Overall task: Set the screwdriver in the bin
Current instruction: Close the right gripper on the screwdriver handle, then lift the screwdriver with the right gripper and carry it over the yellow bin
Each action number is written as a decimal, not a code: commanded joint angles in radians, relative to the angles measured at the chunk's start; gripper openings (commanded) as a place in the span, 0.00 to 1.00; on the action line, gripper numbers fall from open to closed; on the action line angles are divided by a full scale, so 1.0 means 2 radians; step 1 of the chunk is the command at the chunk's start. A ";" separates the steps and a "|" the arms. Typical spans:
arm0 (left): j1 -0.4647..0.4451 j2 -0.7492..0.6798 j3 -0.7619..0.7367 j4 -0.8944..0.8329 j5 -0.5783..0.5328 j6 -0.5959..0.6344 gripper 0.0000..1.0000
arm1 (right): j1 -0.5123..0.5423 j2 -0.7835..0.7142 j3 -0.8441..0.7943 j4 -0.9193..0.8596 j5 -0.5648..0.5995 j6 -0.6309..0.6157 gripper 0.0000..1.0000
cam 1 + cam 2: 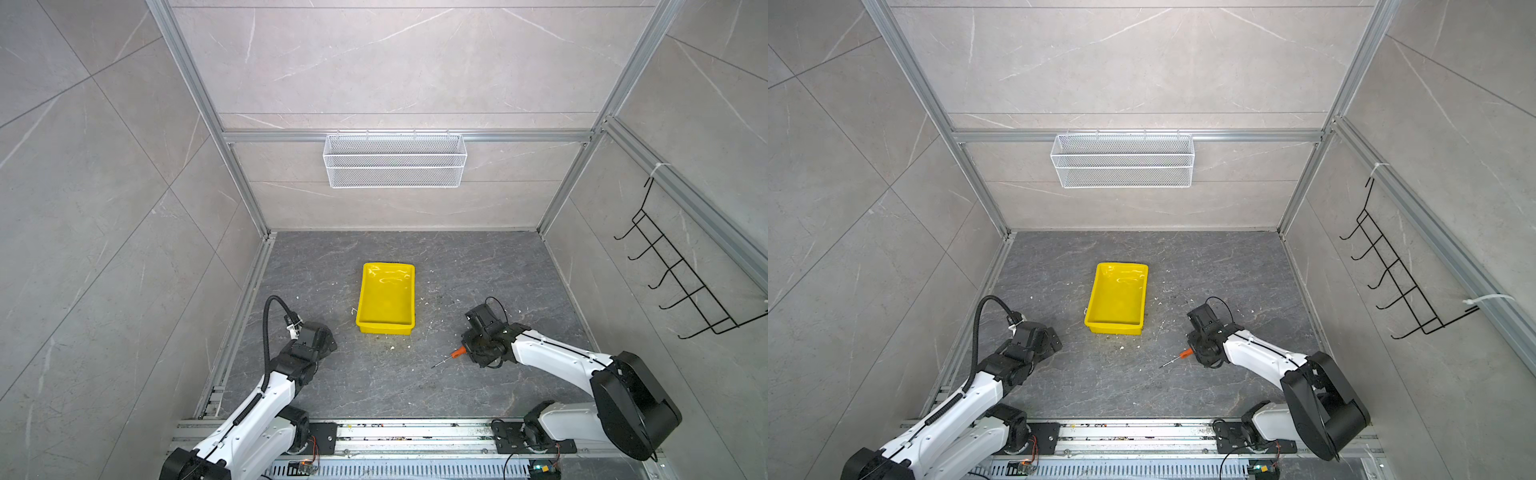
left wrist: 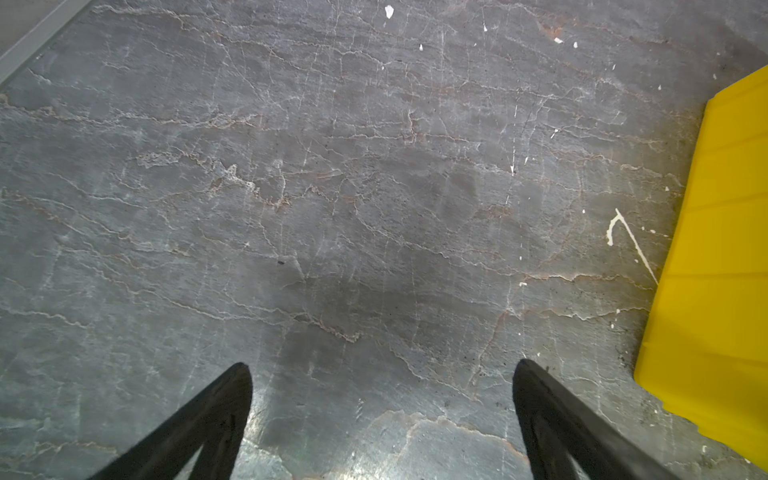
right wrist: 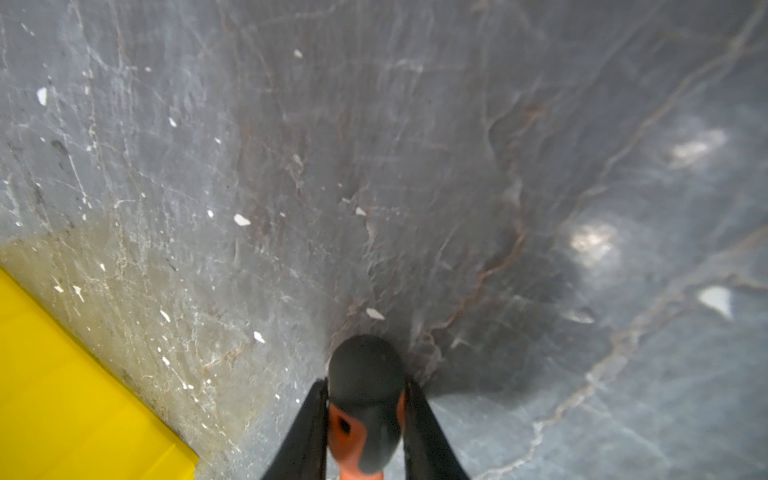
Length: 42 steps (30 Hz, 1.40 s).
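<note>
Pickup looks to be the step in hand. At the near left, the left gripper (image 2: 382, 368) hangs with its jaws spread wide over the bare floor (image 2: 291, 187), holding nothing, with the bin (image 1: 384, 329) just to its right. It seems best left parked there. Right of the bin and nearer, the screwdriver (image 1: 456, 353) lies with its thin shaft pointing left and near. The right gripper (image 3: 365, 384) is clamped on the handle at the black cap end. Whether the tip has left the floor I cannot tell. Because the hold is at one end, the shaft may sag or swing, so I would lift straight up and slowly until it clears the rim. Then carry it left and far over the middle of the bin, turning the shaft along the bin's long side. Lower it before letting go, so it does not bounce out of the glossy tray. The bin is empty and stands apart from the screwdriver. On the far wall, the white mesh basket (image 1: 395, 176) also appears empty.
</note>
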 commanded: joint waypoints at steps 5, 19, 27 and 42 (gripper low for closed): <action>0.000 -0.008 0.017 0.005 0.000 0.000 1.00 | 0.003 0.003 0.001 -0.025 0.021 -0.023 0.23; 0.000 -0.012 0.016 0.008 0.011 0.003 1.00 | 0.003 0.004 0.173 -0.156 0.123 -0.314 0.16; 0.000 -0.020 0.011 0.015 0.021 0.009 1.00 | 0.009 0.022 0.257 -0.162 0.086 -0.371 0.16; 0.000 -0.036 0.000 0.020 0.039 0.015 1.00 | 0.075 0.178 0.445 -0.144 0.024 -0.373 0.17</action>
